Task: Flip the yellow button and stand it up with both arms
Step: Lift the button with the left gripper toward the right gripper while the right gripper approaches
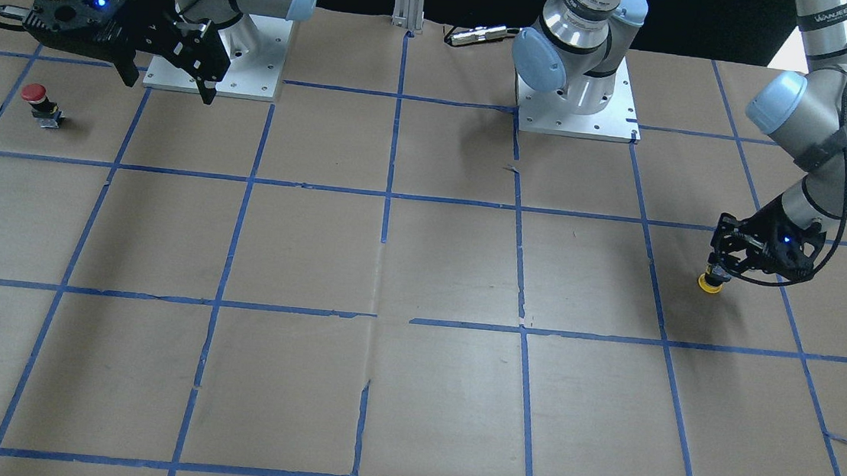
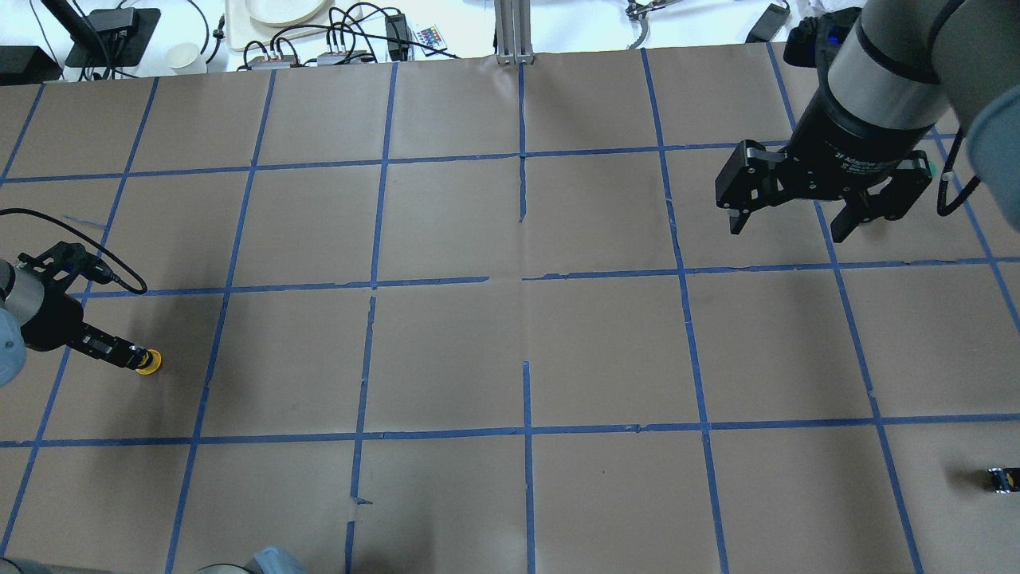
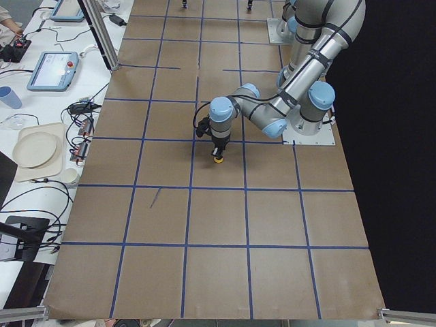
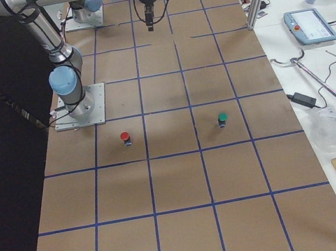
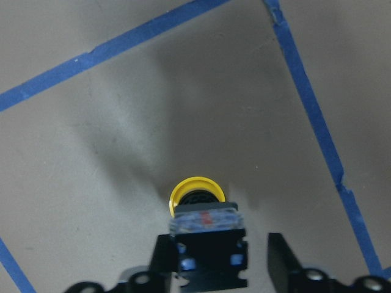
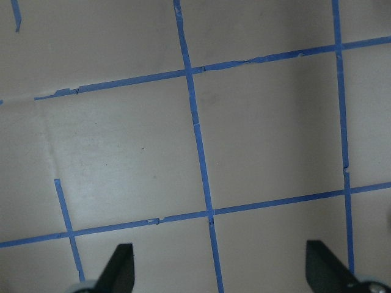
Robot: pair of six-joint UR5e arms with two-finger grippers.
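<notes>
The yellow button (image 5: 194, 190) stands upside down on the brown paper, yellow cap on the table and black-grey body up. It also shows in the front view (image 1: 711, 285), the overhead view (image 2: 149, 363) and the left side view (image 3: 218, 160). My left gripper (image 5: 220, 243) is low around the button's body. One finger (image 5: 162, 256) is against the body and a gap shows at the other finger (image 5: 278, 262). My right gripper (image 2: 789, 227) is open and empty, held high and far from the button; it also shows in the front view (image 1: 170, 87) and the right wrist view (image 6: 223, 259).
A red-capped button (image 1: 37, 101) stands near the right arm's base plate (image 1: 254, 70). A green-capped button (image 4: 222, 118) stands beyond it. Blue tape lines grid the paper.
</notes>
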